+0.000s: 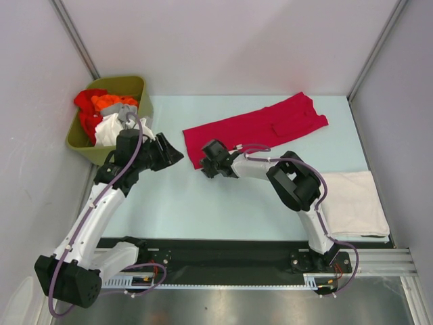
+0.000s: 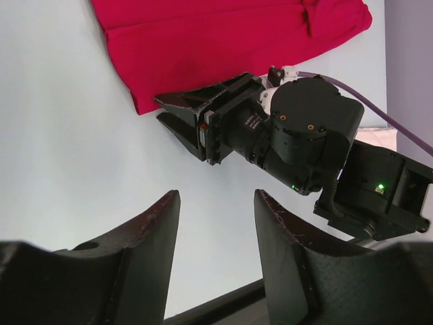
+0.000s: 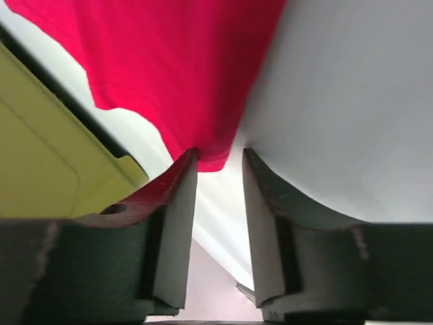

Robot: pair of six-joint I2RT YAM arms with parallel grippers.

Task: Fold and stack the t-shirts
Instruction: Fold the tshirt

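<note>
A crimson-red t-shirt (image 1: 257, 125) lies spread across the far middle of the table. My right gripper (image 1: 205, 164) is at its near-left corner. In the right wrist view its jaws (image 3: 220, 152) stand a little apart, and the tip of the red cloth (image 3: 169, 61) lies just between the fingertips. My left gripper (image 1: 177, 154) hovers just left of it, open and empty (image 2: 216, 193), looking at the right gripper (image 2: 160, 108) and the shirt (image 2: 223, 40). An off-white t-shirt (image 1: 352, 203) lies folded at the near right.
An olive-green bin (image 1: 139, 84) at the far left holds red (image 1: 88, 101), orange (image 1: 111, 103), grey (image 1: 125, 108) and white (image 1: 111, 128) t-shirts. The bin's wall (image 3: 40, 156) shows in the right wrist view. Grey walls close in the table's sides.
</note>
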